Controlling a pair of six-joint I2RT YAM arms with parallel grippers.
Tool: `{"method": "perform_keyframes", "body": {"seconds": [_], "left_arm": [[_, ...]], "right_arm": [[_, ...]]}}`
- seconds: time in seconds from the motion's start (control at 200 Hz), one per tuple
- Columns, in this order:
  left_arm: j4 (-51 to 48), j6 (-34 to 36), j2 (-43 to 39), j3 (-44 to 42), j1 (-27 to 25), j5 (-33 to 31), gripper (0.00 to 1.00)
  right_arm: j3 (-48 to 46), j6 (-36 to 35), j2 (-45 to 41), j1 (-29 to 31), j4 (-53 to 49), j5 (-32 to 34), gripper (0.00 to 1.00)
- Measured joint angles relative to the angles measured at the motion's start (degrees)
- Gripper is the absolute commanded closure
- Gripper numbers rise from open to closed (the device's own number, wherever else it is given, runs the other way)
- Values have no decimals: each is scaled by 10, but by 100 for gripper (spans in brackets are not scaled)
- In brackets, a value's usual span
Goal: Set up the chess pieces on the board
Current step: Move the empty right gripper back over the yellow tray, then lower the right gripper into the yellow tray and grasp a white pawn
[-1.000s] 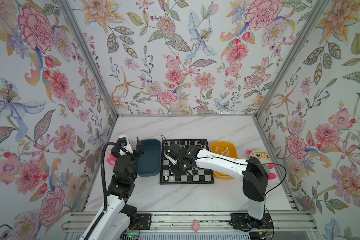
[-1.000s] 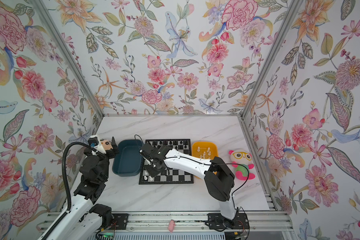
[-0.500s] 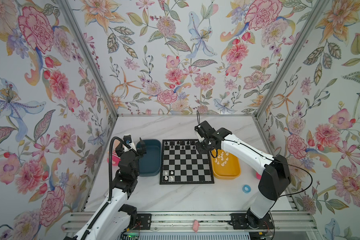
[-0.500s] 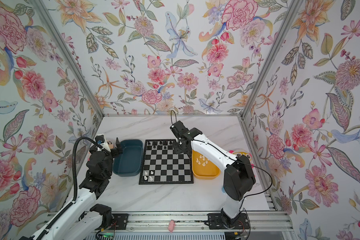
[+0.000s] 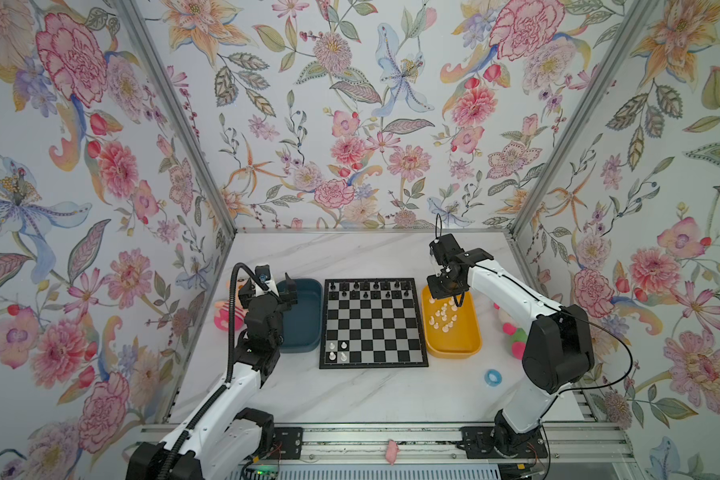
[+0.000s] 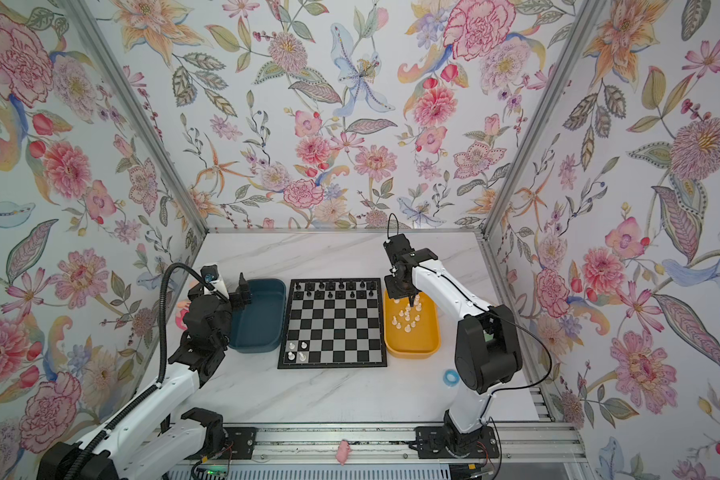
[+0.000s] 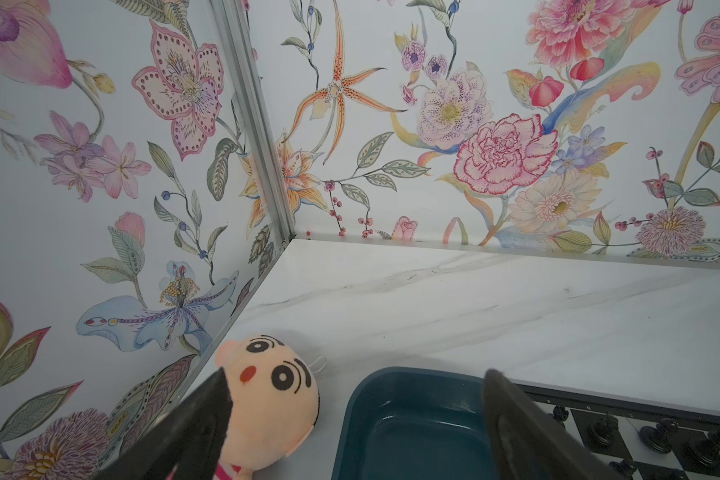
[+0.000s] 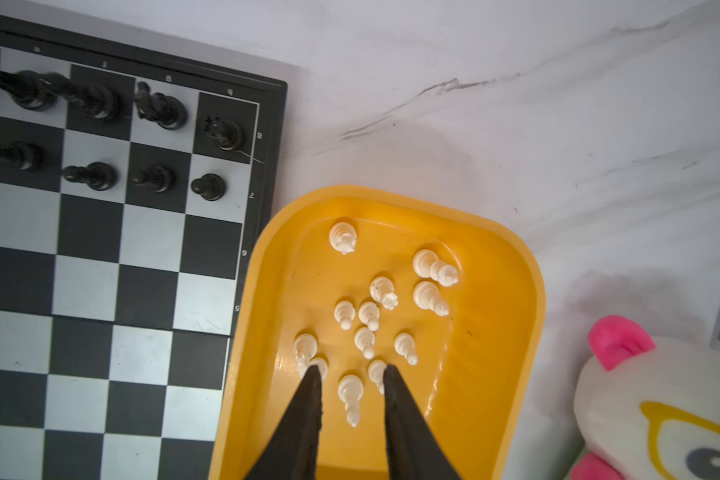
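I had the right gripper (image 8: 352,376) partly open over the yellow tray (image 8: 512,332), its tips held above the loose white chess pieces (image 8: 383,291), with none between them yet. That tray sat at 3 o'clock of the board (image 5: 373,324), where four white pieces (image 5: 337,350) stood near the 7 o'clock corner and black chessmen (image 5: 371,289) lined the 12 o'clock edge. My left gripper (image 7: 356,376) hung wide and empty above the teal tray (image 7: 412,419) at 9 o'clock.

The right tool (image 8: 352,372) has pulled back from the board's (image 5: 373,323) near-left corner and crossed to the yellow tray (image 5: 472,332), above the loose white chessmen (image 8: 366,340). Four white pieces (image 5: 343,356) on that corner now stand uncovered. The blue ring (image 5: 493,377) shows again, while the right arm (image 5: 516,291) covers most of the plush toy (image 5: 510,329). The left arm (image 5: 262,324) has edged slightly inward.
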Motion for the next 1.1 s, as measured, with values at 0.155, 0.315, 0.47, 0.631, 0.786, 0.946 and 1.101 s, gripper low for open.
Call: {"method": "perform_keyframes", "body": {"seconds": [0.155, 0.315, 0.47, 0.631, 0.786, 0.946, 1.101], "left_arm": [[12, 1, 22, 9, 0, 2, 5], [15, 2, 36, 14, 0, 2, 5], [17, 2, 42, 14, 0, 2, 5], [18, 2, 44, 14, 0, 2, 5], [19, 2, 45, 14, 0, 2, 5], [19, 2, 45, 14, 0, 2, 5], [19, 2, 47, 14, 0, 3, 5]], "right_arm": [[-15, -5, 4, -27, 2, 12, 72], [-32, -7, 6, -56, 8, 14, 72], [-43, -7, 10, -74, 15, 12, 73], [-54, -7, 23, -89, 33, -4, 75], [-73, -7, 31, -103, 50, -25, 75], [-75, -7, 44, -108, 63, -37, 75], [-75, -7, 50, -112, 75, -51, 76]]}}
